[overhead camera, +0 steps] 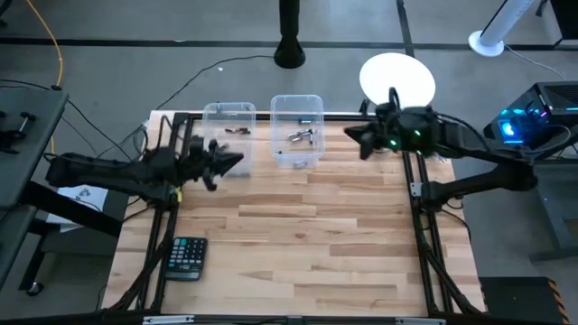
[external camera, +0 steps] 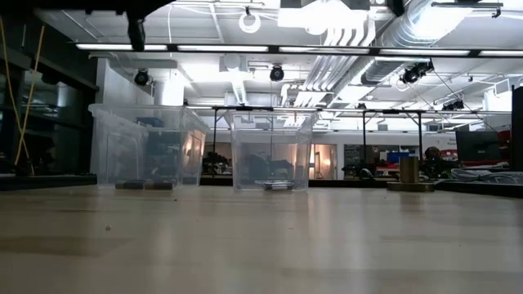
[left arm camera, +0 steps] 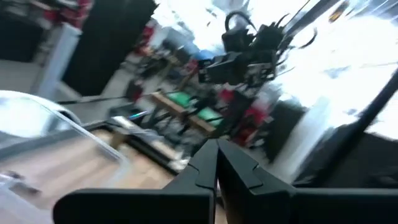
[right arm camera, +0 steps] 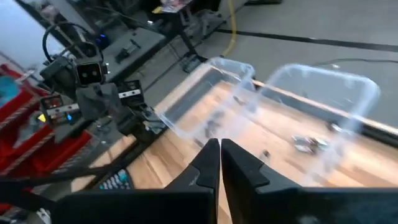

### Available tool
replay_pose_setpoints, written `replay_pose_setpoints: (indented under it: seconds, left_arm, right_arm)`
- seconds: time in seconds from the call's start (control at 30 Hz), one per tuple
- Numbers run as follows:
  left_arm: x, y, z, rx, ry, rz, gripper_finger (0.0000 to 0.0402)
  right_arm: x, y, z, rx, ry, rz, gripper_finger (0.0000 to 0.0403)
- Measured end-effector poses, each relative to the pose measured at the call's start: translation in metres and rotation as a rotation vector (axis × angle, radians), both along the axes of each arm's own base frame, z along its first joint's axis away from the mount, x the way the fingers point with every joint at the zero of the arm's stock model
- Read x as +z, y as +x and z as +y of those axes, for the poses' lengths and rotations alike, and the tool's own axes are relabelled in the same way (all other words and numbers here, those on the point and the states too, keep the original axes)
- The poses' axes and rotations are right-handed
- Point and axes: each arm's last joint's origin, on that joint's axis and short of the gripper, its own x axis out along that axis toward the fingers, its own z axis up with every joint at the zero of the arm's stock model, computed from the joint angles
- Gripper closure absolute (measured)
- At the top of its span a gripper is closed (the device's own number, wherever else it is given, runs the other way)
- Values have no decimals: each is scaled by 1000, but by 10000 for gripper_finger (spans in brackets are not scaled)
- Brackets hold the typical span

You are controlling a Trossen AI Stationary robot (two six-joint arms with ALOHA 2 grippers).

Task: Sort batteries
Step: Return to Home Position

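**Both hands shut and empty, batteries lying in the two bins**

Taking the high view as a clock face centred on the table (overhead camera: 298, 235), a black calculator (overhead camera: 187, 257) is lying at about 8 o'clock near the front edge, well apart from everything else.

Farther back, the left hand (overhead camera: 238, 160) is hanging at about 11 o'clock, just in front of the left clear bin (overhead camera: 217, 110). Its fingers (left arm camera: 202, 173) are pressing together with no gap and are gripping nothing. The right hand (overhead camera: 349, 136) is hanging at about 1 o'clock, just beside the right clear bin (overhead camera: 312, 99). Its fingers (right arm camera: 206, 167) are likewise closing tip to tip on nothing. The low view is showing neither hand down at table level.

At the far edge, the two bins are standing upright side by side, apart from each other. The dark batteries (overhead camera: 237, 130) are lying on the floor of the left bin at 11 o'clock. The silver batteries (overhead camera: 302, 136) are lying on the floor of the right bin at 12 o'clock.
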Motion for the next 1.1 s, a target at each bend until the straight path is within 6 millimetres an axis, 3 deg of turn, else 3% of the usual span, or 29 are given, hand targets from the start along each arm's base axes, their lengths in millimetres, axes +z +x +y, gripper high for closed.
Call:
replay_pose_setpoints:
  seconds: [0.2, 0.4, 0.57, 0.67, 0.83, 0.97, 1.1]
  left_arm:
    - [-47, -27, -6, -22, -44, -146, 401]
    - [-78, -48, -2, -1, -51, -165, 401]
    - [-95, -56, 0, -2, -98, -183, 401]
    - [-96, -58, 0, -7, -100, -178, 401]
    - [-96, -59, 0, 5, -102, -172, 401]
    - [-96, -59, 0, -1, -91, -166, 401]
    - [-97, -58, 0, 1, -86, -153, 401]
  right_arm:
    - [1, -30, 28, -55, 16, 40, 401]
    - [1, -39, 41, 10, 13, 64, 402]
    - [-16, -46, 48, -6, 62, 163, 403]
    - [-34, -44, 53, 10, 89, 154, 403]
    - [-81, -18, 59, 125, 69, -56, 403]
    - [-120, -3, 41, 161, -1, -262, 403]
    - [-156, -9, 18, 137, -27, -313, 403]
